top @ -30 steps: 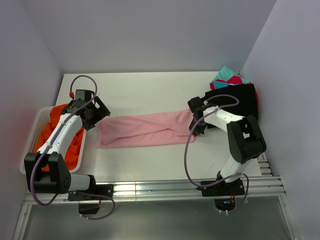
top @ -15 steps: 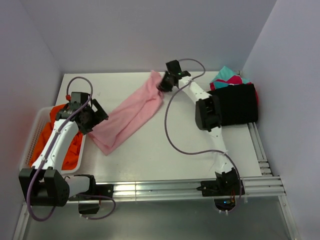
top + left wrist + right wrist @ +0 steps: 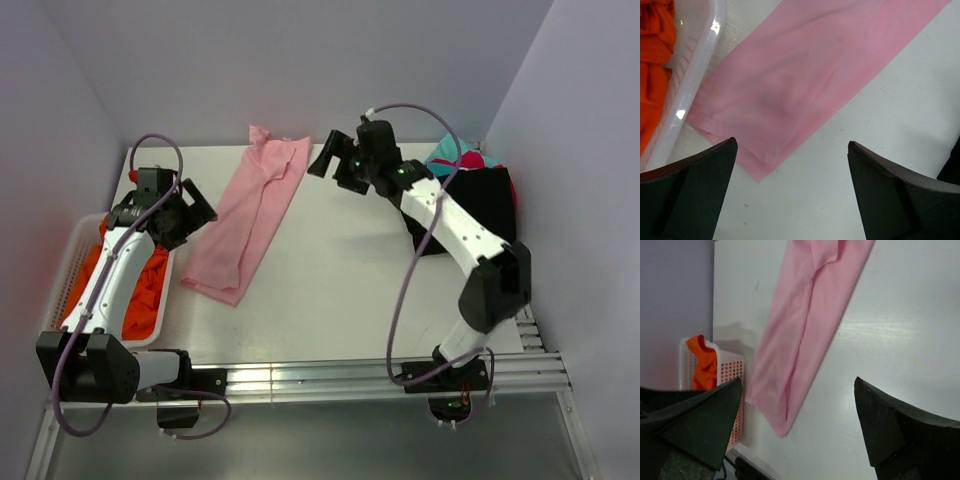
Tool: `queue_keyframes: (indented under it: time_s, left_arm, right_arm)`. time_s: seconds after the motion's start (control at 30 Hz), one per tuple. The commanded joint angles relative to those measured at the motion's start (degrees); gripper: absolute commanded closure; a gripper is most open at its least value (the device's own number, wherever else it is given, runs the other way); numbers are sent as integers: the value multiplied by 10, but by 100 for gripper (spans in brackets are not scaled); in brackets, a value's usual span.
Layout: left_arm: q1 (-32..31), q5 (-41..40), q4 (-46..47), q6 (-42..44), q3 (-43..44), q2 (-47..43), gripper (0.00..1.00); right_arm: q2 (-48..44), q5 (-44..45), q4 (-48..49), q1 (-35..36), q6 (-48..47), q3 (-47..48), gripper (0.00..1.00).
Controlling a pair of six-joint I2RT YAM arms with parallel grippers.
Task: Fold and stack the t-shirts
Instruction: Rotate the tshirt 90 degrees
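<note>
Left tool (image 3: 192, 222) released, between basket (image 3: 62, 280) of orange t-shirt (image 3: 150, 290) and pink t-shirt (image 3: 250, 215). Right tool (image 3: 328, 168) released near its far end. Black t-shirt (image 3: 490, 200) at table (image 3: 340, 290) far-right corner.

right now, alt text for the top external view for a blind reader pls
A light pink t-shirt, folded into a long strip, lies diagonally on a white table between two robot arms. The left gripper and right gripper are both open and hold nothing. Orange shirts lie in a white basket at left; a black-topped stack sits far right.
</note>
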Motion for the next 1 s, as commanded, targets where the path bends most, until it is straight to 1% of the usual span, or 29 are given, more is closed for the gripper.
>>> queue_keyframes:
  time_s: [0.0,0.03,0.1,0.13,0.17,0.33,0.4,0.5,0.53,0.7,0.73,0.97]
  left_arm:
    - [-3,14,39,-16,5,5,1]
    - [-3,14,40,-20,3,6,1]
    - [-3,13,44,-25,3,6,1]
    - [-3,12,44,-28,4,6,0]
    - [-3,10,43,-30,6,7,0]
    - [-3,14,31,-34,15,-2,1]
    - [-3,13,26,-35,16,-6,0]
    - [-3,9,20,-35,9,-20,1]
    - [-3,7,15,-35,8,-29,1]
    - [-2,-1,-6,-28,7,-59,1]
    - [-2,-1,-11,-28,6,-64,0]
    - [-1,-7,-32,-26,-19,-109,1]
  right_arm:
    - [-56,43,-44,35,12,-90,0]
    - [-78,45,-42,43,23,-106,0]
    - [-91,37,-33,75,52,-141,0]
    - [-90,40,-36,88,59,-145,0]
    - [-88,44,-40,117,73,-147,0]
    - [-55,23,-23,181,124,-146,0]
    - [-40,29,-26,206,137,-128,0]
    - [14,46,-51,235,136,-77,0]
    - [42,49,-58,254,139,-65,0]
    - [108,55,-40,286,161,-26,0]
    - [133,57,-44,291,162,-18,0]
    - [207,83,-64,294,154,44,0]
